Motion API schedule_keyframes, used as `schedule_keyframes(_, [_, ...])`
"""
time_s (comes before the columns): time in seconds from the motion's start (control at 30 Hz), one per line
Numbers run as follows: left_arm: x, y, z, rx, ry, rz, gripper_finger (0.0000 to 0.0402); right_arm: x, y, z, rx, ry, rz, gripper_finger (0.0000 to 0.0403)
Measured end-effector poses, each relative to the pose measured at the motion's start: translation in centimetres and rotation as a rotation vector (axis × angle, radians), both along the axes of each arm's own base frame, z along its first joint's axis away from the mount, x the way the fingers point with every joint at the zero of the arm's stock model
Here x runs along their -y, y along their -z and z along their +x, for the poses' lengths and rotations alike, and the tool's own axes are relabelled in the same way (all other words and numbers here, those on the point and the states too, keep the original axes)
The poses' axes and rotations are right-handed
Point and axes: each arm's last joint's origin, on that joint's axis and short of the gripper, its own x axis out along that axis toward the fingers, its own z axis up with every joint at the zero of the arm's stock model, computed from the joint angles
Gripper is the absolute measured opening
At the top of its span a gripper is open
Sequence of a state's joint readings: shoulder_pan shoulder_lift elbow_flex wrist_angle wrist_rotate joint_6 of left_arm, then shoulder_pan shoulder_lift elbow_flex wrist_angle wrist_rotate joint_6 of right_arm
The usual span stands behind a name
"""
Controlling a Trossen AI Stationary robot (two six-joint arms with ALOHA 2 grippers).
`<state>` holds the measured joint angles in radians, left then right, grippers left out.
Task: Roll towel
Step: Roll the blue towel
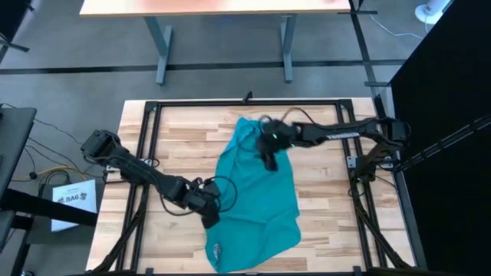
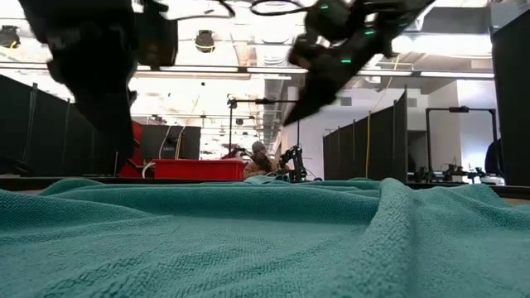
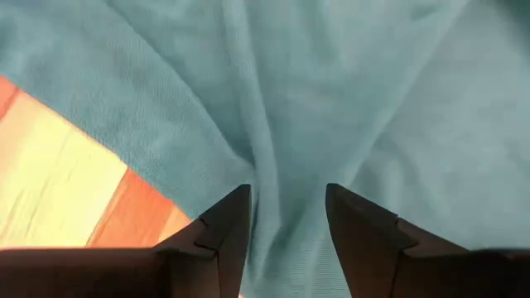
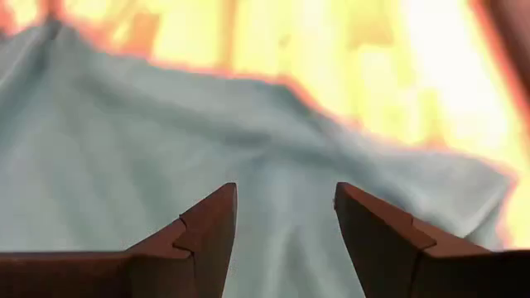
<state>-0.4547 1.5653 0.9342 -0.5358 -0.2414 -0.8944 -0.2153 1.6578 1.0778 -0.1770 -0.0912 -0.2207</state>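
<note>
Towel [image 1: 257, 195], teal and rumpled, spread unrolled down the middle of the wooden worktop [image 1: 330, 199], running from the far centre to the near edge, creased along its length. Left tool [image 1: 211, 215] at the towel's left edge near the front, fingers [image 3: 224, 228] partly open with a fold of cloth between them, not pinched. Right tool [image 1: 270, 159] above the towel's far part, lifted clear of the cloth in the low view, fingers [image 4: 207, 223] about half open and holding nothing.
</note>
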Motion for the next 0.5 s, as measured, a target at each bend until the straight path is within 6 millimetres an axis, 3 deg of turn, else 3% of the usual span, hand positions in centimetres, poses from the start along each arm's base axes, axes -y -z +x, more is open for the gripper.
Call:
schedule_keyframes(0.17, [-0.6,0.0,-0.2,-0.039,0.002,0.022,0.0143,5.3,0.7,2.7,-0.105,0.067,-0.039,0.0193])
schedule_keyframes(0.33, [0.8,0.1,-1.8,-0.094,-0.008,0.018,0.0143,10.5,1.8,3.4,-0.286,0.019,-0.104,0.0193])
schedule_keyframes(0.5, [2.3,0.6,-3.1,-0.107,-0.023,-0.001,0.0143,12.6,2.9,3.5,-0.378,-0.046,-0.133,0.0193])
